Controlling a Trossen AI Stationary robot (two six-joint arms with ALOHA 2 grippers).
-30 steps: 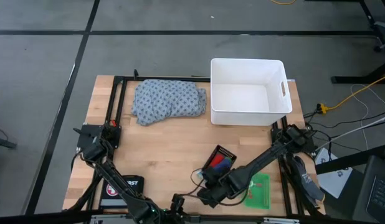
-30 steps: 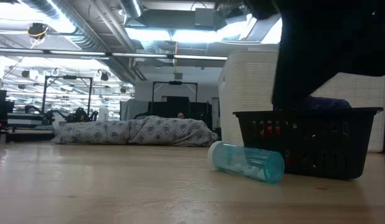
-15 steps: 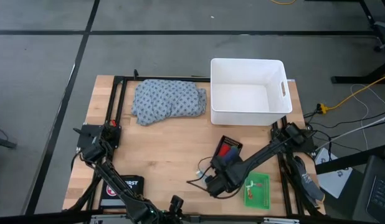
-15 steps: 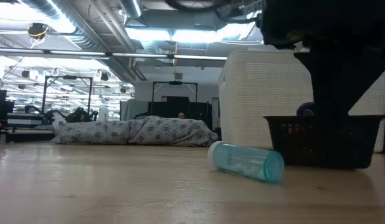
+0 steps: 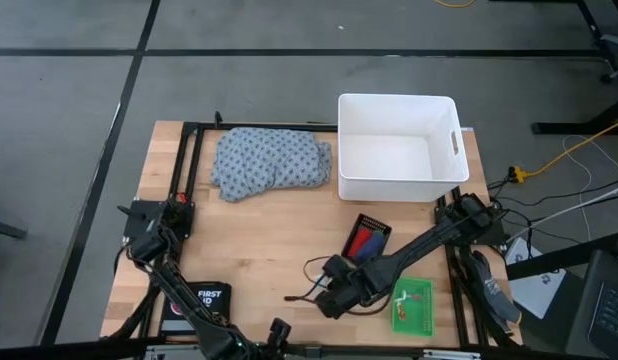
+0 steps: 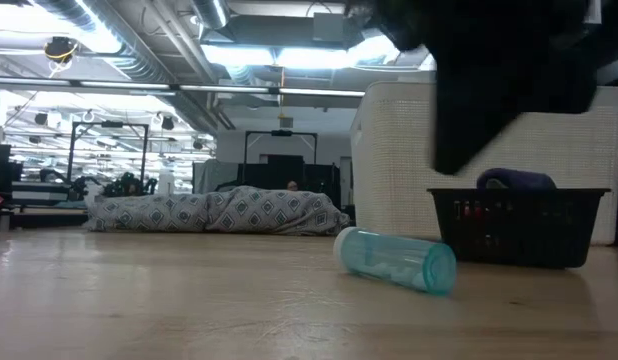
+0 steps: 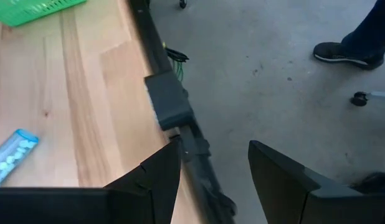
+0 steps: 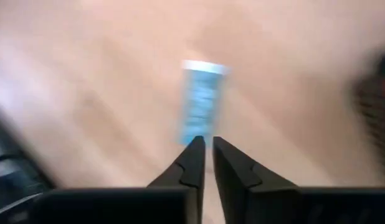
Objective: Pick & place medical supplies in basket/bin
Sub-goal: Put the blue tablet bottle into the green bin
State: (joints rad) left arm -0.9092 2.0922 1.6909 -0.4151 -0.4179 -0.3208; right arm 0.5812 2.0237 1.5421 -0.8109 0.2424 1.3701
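Note:
A clear blue-green tube [image 5: 292, 297] with pale bits inside lies on its side on the table; it also shows in the low view [image 6: 394, 261] and in the right wrist view [image 8: 202, 102]. My right gripper [image 8: 208, 144] is shut and hangs above the table just short of the tube's near end [image 5: 321, 302]. The black mesh tray [image 5: 367, 240] holds red and blue rolls [image 5: 365, 245]. The green tray [image 5: 411, 305] lies near the front right. The dotted cloth [image 5: 271, 162] lies bunched at the far left, beside the white tub [image 5: 451, 180]. My left gripper [image 7: 211, 168] is open over the table's near edge.
The black FIRST AID KIT pouch [image 5: 197, 298] lies at the front left. A black frame rail [image 7: 174, 118] runs along the table's near edge. A person's shoe [image 7: 345, 51] shows on the floor beyond it. Bare wood lies between the cloth and the tube.
The black mesh tray has slid toward the table's far right, away from the tube, and now stands partly under my right arm. My right arm has kept its height, and its gripper has gone toward the table's left, over toward the tube.

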